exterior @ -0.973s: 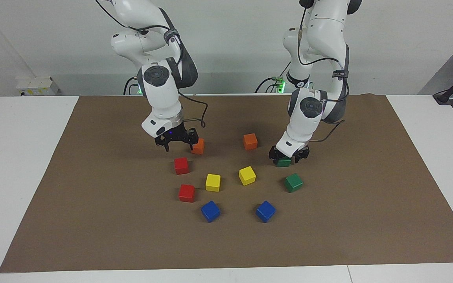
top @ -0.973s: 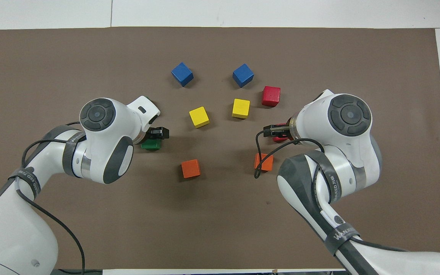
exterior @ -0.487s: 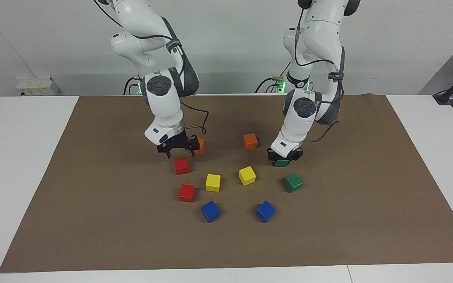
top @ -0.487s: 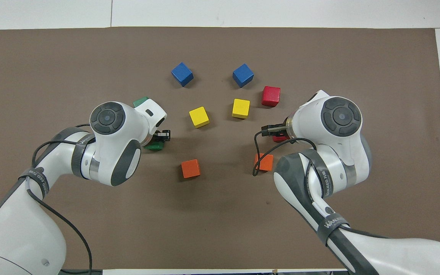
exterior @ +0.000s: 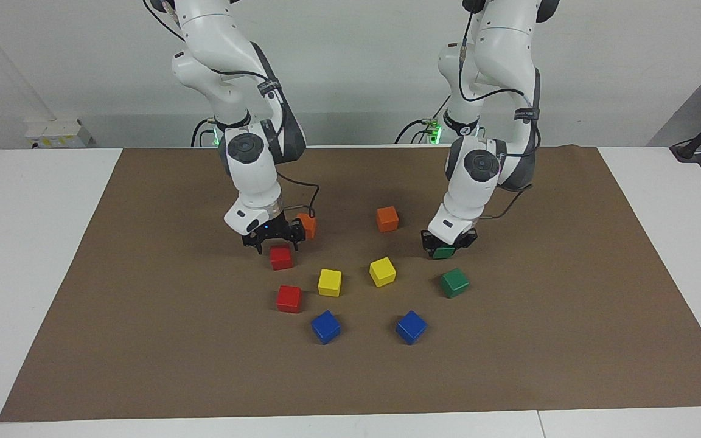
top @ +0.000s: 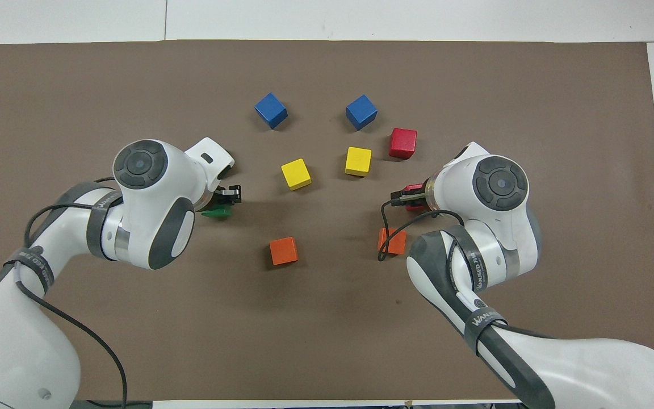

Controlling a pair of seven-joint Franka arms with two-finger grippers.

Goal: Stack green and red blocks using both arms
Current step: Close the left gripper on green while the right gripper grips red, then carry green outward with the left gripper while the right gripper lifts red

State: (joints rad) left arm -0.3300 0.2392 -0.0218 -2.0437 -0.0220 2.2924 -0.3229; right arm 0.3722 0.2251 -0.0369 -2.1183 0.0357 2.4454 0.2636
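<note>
Counting two green blocks [exterior: 454,283], two red blocks [exterior: 289,298]

Looks like a robotics lab. Two white jointed arms [exterior: 253,158] bolted at one end of a white table [exterior: 34,243], brown mat [exterior: 143,340] spread across it, small coloured cubes [exterior: 329,282] laid out. Bare pale wall, loose black cables [exterior: 302,182], green indicator lights at the arm bases.

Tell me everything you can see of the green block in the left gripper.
The green block is a small matte dark green cube, mostly hidden by the left gripper, which is shut on its sides. It sits low over the brown mat, though whether it still rests there I cannot tell. It lies nearer the robots than the free green block. From overhead only a green sliver shows under the wrist.
</note>
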